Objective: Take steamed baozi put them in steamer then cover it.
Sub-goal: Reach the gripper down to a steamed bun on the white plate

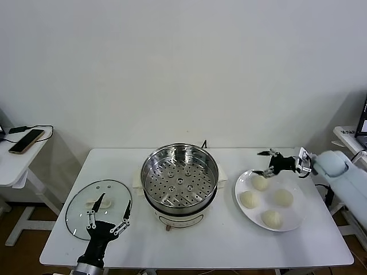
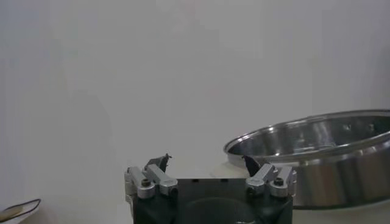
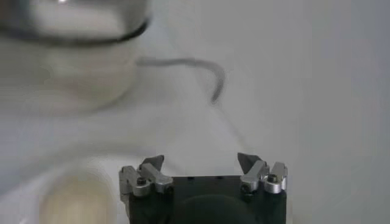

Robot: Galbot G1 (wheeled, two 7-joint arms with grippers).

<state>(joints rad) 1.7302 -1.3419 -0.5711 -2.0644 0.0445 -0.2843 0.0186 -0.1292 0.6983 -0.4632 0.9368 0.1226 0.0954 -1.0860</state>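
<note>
The steamer (image 1: 180, 177), a shiny steel pot with a perforated tray, stands uncovered and empty at the table's middle. Several cream-white baozi (image 1: 260, 183) lie on a white plate (image 1: 298, 215) to its right. My right gripper (image 1: 265, 163) hovers open just above the plate's far edge, close to the farthest baozi and holding nothing. In the right wrist view one baozi (image 3: 73, 201) shows blurred beside the open right gripper (image 3: 201, 159). My left gripper (image 1: 114, 203) stands open and empty at the front left, over the near rim of the glass lid (image 1: 80, 212). In the left wrist view, the steamer (image 2: 323, 158) lies beyond the left gripper (image 2: 207, 161).
The glass lid with its white handle (image 1: 98, 201) lies flat on the table left of the steamer. A dark cable (image 3: 201, 67) runs behind the pot. A side table (image 1: 11, 163) with a phone (image 1: 26, 140) stands at the far left. White equipment (image 1: 350, 134) sits at the right.
</note>
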